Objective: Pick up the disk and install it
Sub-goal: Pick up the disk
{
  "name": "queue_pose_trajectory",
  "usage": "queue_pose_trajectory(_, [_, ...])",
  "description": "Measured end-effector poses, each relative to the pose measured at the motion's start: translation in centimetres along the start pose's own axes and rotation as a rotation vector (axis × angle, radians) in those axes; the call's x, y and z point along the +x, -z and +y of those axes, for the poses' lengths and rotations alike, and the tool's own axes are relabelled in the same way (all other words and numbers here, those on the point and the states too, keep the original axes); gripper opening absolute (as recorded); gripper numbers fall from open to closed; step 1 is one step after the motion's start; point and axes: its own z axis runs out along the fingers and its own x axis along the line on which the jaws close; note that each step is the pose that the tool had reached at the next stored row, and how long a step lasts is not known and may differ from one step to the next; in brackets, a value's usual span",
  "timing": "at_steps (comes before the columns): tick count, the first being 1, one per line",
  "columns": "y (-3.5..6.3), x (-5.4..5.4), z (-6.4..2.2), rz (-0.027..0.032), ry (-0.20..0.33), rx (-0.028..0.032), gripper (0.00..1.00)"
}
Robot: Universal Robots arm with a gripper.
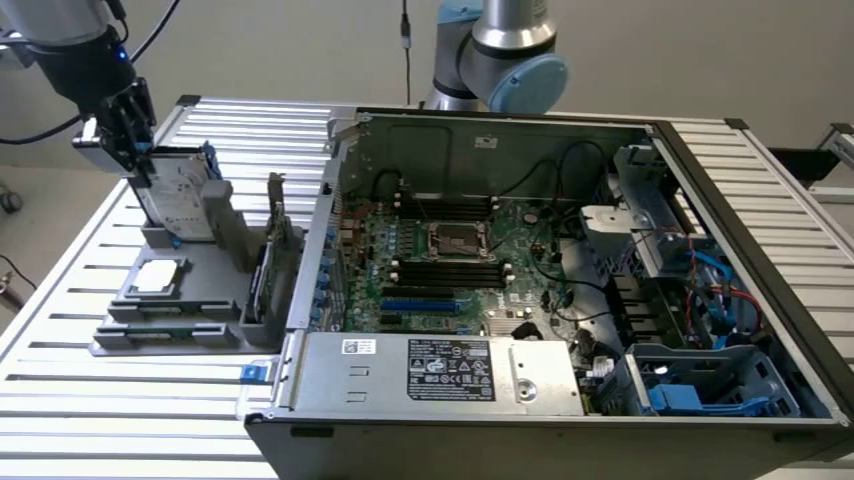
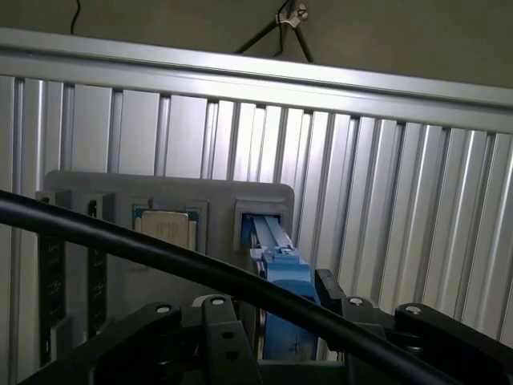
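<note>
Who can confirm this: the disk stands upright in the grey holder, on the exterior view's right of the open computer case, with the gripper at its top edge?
Not quite. The exterior view shows the disk upright in the grey holder on that view's left of the open computer case, not its right. The gripper is at its top edge, as stated.

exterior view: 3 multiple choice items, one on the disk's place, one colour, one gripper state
1. The flat silver-grey metal disk stands: A) upright in the grey plastic holder B) inside the computer case C) flat on the table
2. Its plastic carrier is: A) red B) blue C) yellow
3. The black gripper is: A) open at the disk's top B) shut on a cable C) inside the case
A: upright in the holder. B: blue frame, wrist view. A: spread either side of the carrier.
</note>
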Motion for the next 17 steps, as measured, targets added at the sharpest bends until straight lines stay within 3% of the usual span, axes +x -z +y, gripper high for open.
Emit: queue_pose_trajectory(17, [-0.05, -0.4, 0.11, 0.0, -0.044, 0.0008, 0.49])
